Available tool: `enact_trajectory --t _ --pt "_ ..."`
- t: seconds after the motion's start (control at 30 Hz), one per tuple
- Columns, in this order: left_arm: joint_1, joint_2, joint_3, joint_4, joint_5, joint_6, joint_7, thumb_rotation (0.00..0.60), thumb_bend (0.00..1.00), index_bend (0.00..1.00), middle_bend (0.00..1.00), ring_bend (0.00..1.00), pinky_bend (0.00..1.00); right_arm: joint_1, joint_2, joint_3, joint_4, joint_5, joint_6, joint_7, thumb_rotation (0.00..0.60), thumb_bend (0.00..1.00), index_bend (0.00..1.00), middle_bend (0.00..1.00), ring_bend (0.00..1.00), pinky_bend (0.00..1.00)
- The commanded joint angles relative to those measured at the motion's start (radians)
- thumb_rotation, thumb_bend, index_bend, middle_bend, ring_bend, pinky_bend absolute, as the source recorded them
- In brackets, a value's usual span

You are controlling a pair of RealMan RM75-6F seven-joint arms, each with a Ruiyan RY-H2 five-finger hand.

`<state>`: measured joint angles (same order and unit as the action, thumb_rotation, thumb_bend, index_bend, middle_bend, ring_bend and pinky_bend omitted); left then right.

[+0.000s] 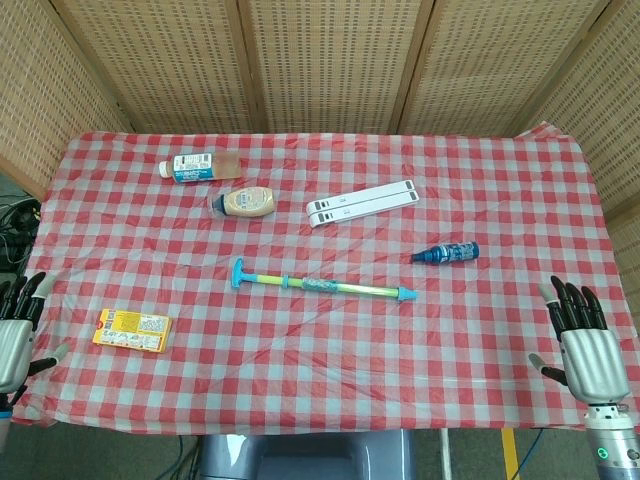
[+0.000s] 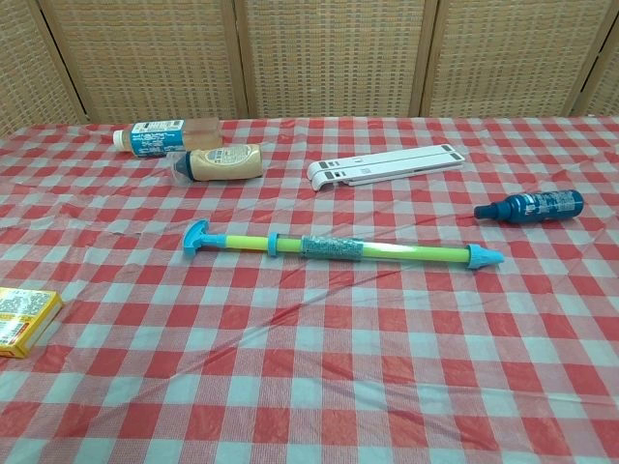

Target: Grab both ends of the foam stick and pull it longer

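Observation:
The foam stick (image 1: 320, 284) (image 2: 343, 248) lies flat near the middle of the checkered table, yellow-green with blue ends: a T-shaped handle on the left, a pointed cap on the right. My left hand (image 1: 14, 330) hovers at the table's left front edge, fingers spread, holding nothing. At the right front edge my right hand (image 1: 585, 340) is likewise open and empty. Both hands are far from the stick. The chest view shows neither hand.
Behind the stick lie a clear bottle with a blue label (image 1: 203, 165), a tan squeeze bottle (image 1: 245, 202) and a white folded stand (image 1: 362, 203). A dark blue bottle (image 1: 446, 253) lies to the right. A yellow box (image 1: 131, 329) sits front left. Wicker screens enclose the table.

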<state>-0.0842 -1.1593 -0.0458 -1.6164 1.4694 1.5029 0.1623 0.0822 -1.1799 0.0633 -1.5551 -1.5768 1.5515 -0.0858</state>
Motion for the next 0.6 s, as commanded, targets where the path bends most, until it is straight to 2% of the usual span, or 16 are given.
enact_trajectory --t 0.03,0.6 --pt "0.002 0.000 -0.001 0.001 0.001 0.003 -0.002 0.600 0.17 0.00 0.00 0.00 0.00 0.000 -0.001 0.000 0.000 0.000 0.000 -0.001 0.600 0.09 0.00 0.00 0.00 0.00" --pt "-0.001 -0.001 -0.001 -0.008 -0.002 -0.005 0.016 0.600 0.17 0.00 0.00 0.00 0.00 0.001 0.001 -0.003 -0.003 0.000 -0.009 0.005 0.600 0.09 0.00 0.00 0.00 0.00"
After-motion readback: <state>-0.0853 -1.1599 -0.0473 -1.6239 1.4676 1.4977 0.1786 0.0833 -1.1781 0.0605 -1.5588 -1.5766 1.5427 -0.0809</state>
